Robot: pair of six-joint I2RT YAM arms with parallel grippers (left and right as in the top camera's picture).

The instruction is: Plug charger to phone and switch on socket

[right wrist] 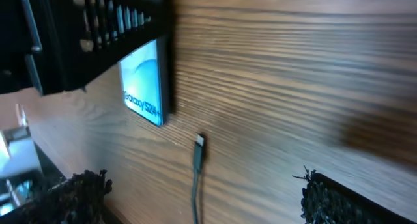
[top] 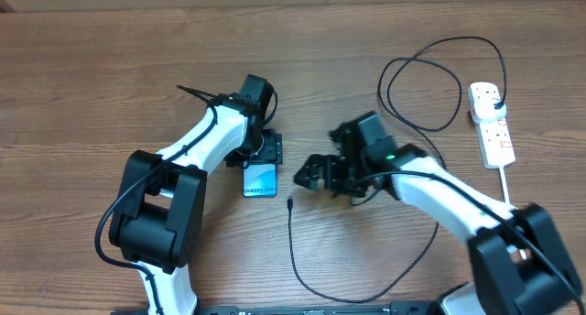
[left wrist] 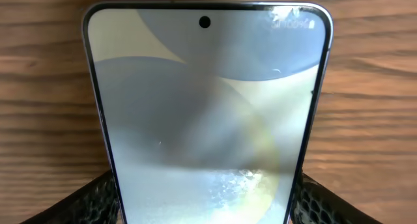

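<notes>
Phone [top: 260, 180] lies flat on wooden worktop [top: 92, 77], screen up, just left of centre. Left pincer [top: 264, 159] sits over its upper end. In the left wrist view its black textured fingers [left wrist: 85, 204] press against both long edges, so it is clamped on the phone.

Right pincer [top: 304, 177] hangs just right of the phone, not touching it. Its jaws are apart with nothing gripped; the right wrist view shows a wide gap between the two pads [right wrist: 329, 198].

Charger [top: 290, 237] is a thin black cable. Its connector tip [right wrist: 199, 142] rests on the worktop just below and right of the phone's lower end, close but apart from it. The tip lies ahead of the right pincer, roughly in line with the gap between the pads, untouched. From the tip the cable runs toward the near edge, curves right, then loops up to the far right.

Socket [top: 494, 132], a white strip, lies at far right, well apart from both pincers. Black plug [top: 495, 99] sits in its top outlet. Switch position too small to tell.
</notes>
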